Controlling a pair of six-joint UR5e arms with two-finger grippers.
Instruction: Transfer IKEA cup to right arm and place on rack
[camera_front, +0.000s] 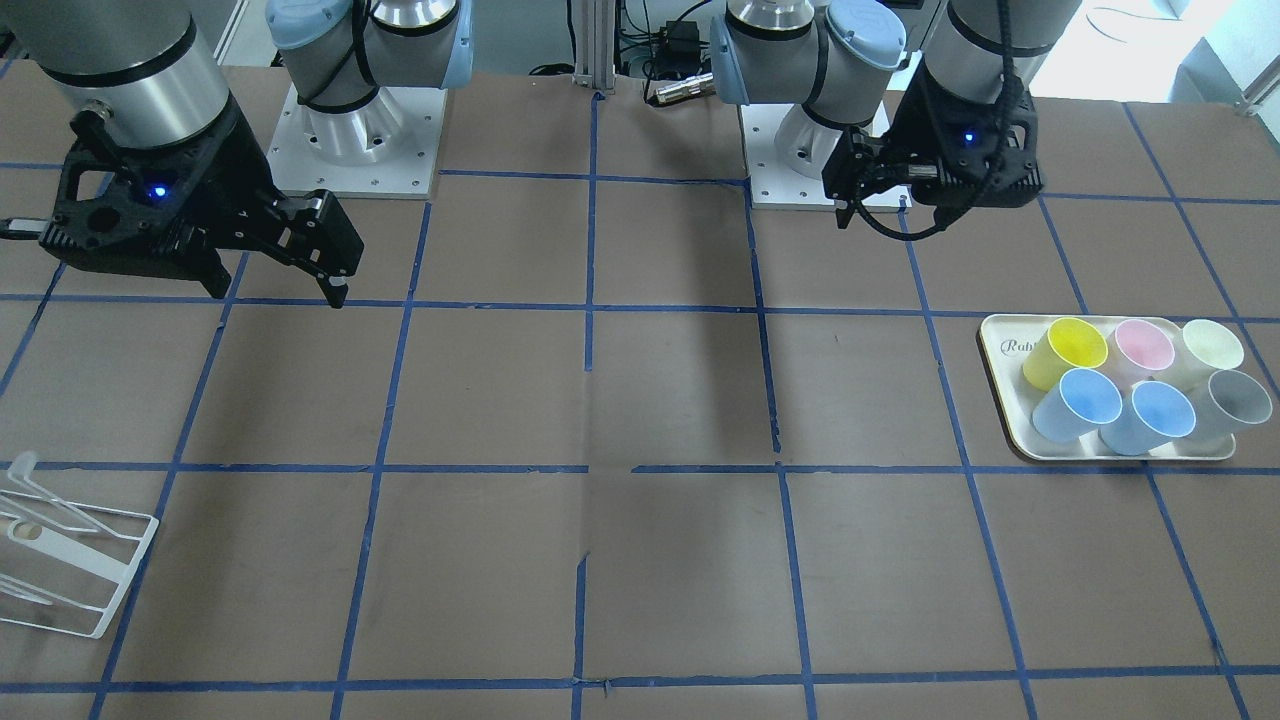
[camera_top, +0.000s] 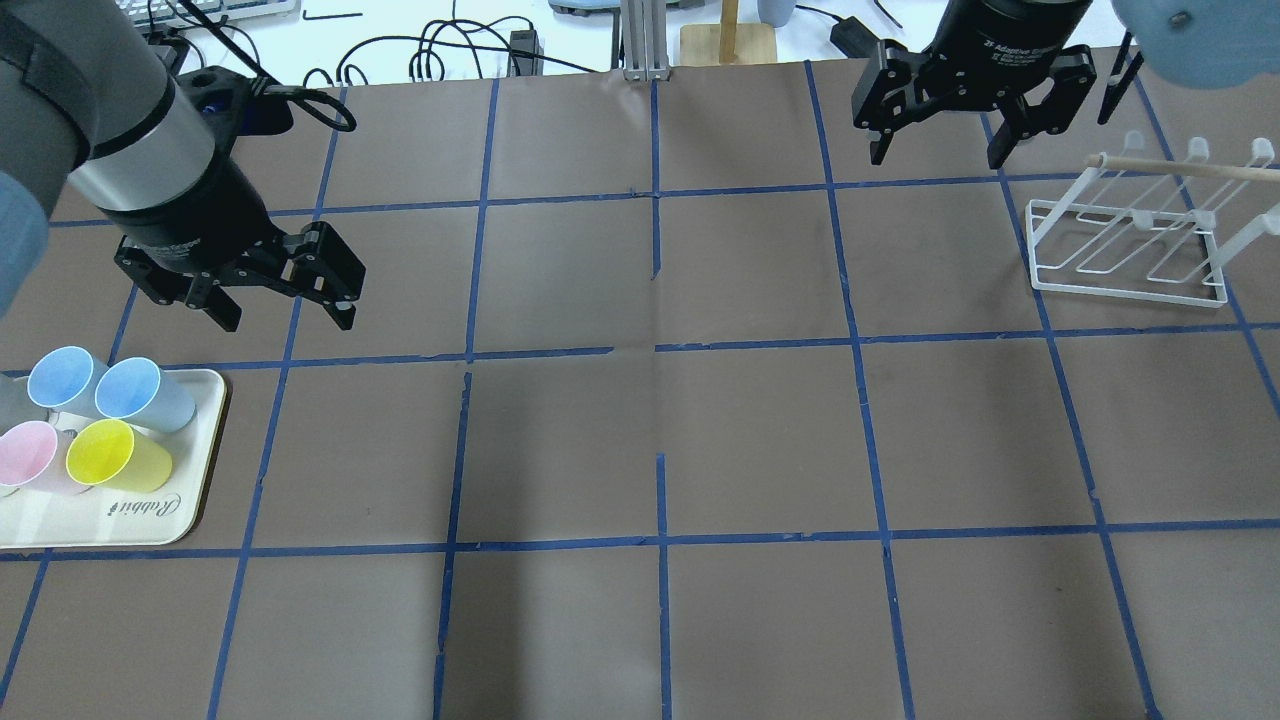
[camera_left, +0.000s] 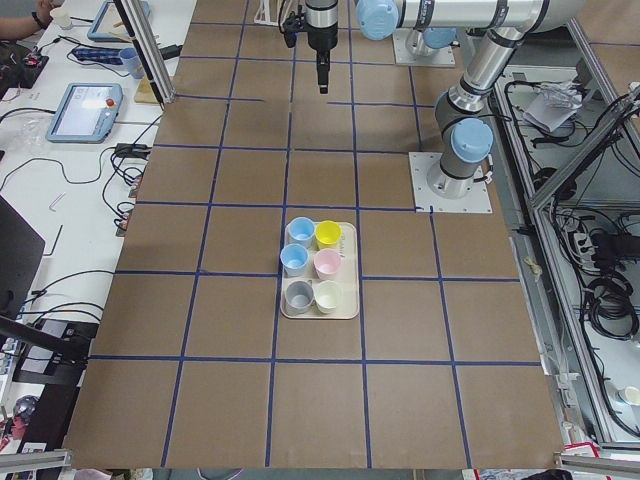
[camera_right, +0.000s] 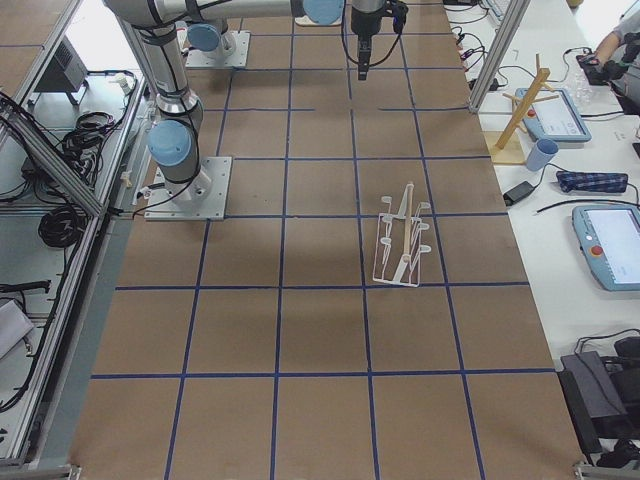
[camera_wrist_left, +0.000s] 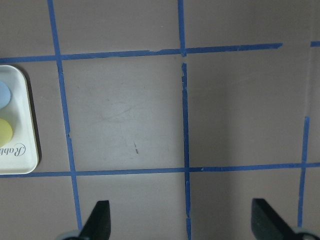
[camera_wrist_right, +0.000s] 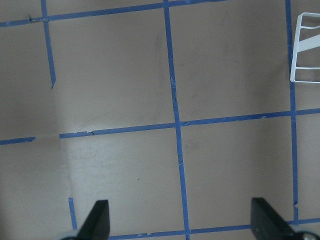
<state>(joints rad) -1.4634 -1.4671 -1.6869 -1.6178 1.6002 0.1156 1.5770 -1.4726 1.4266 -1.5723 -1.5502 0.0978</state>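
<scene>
The left hand (camera_top: 288, 322) is wide open and holds nothing. Its two fingers point down at the bare counter (camera_top: 660, 440), well above it. It hangs just beside the cream tray (camera_top: 130, 520), on the side toward the right hand. It is probably open like that so a cup can fit between its fingers.

The tray sits on the left half of the counter, about midway between the robot's edge and the far edge. Six cups stand on it, mouths up, packed close together. The IKEA cup (camera_top: 132, 390) is the pale blue one at the tray corner nearest the left hand. A second blue cup (camera_top: 62, 378) just like it stands right beside it. Both are in the far row. The yellow cup (camera_top: 100, 452) and the pink cup (camera_top: 28, 452) stand in the row nearer the robot. That tight fit looks like the tricky part, because a finger could bump a neighbour.

The right hand (camera_top: 936, 158) is open and empty too. It hangs over the right half of the counter, about midway between the robot's edge and the far edge. The white rack (camera_top: 1125, 295) stands just beside it, with its prongs slanting up. From there the right hand should have only a short carry once it gets the cup. No cup is on the rack yet.
</scene>
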